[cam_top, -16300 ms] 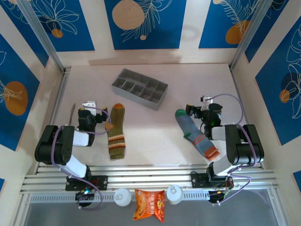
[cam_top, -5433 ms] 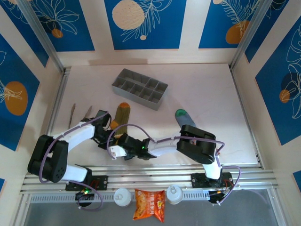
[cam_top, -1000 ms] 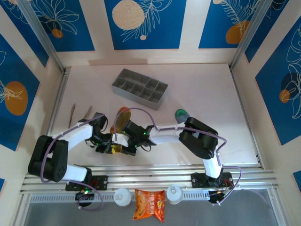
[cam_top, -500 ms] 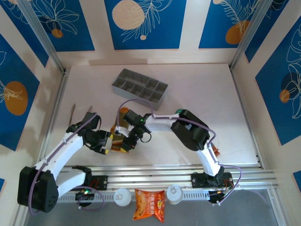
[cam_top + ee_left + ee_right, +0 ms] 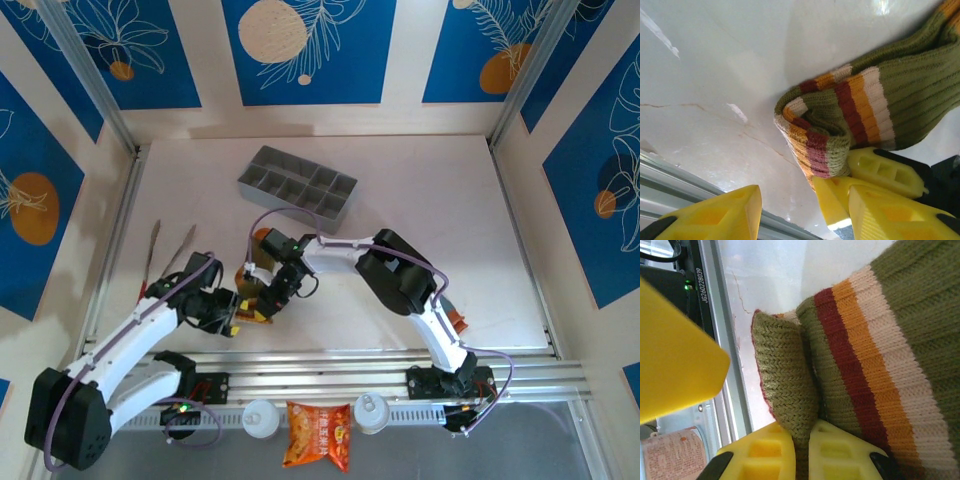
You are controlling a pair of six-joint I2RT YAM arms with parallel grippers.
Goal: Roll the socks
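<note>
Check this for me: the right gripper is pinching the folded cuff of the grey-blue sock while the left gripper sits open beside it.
One thing is off: the sock. The right wrist view shows the right gripper pinching the folded cuff of the olive-brown striped sock, not a grey-blue one. The left gripper does sit open beside it.

Left arm (image 5: pixel 125 340) and right arm (image 5: pixel 400 285): white tubular links set between bulky black joint housings. Purple cables (image 5: pixel 270 212) loop loosely along both. Fingers (image 5: pixel 715 217): bright yellow moulded plastic, blocky, with recessed rectangular pockets, seated on black mounts.
</note>
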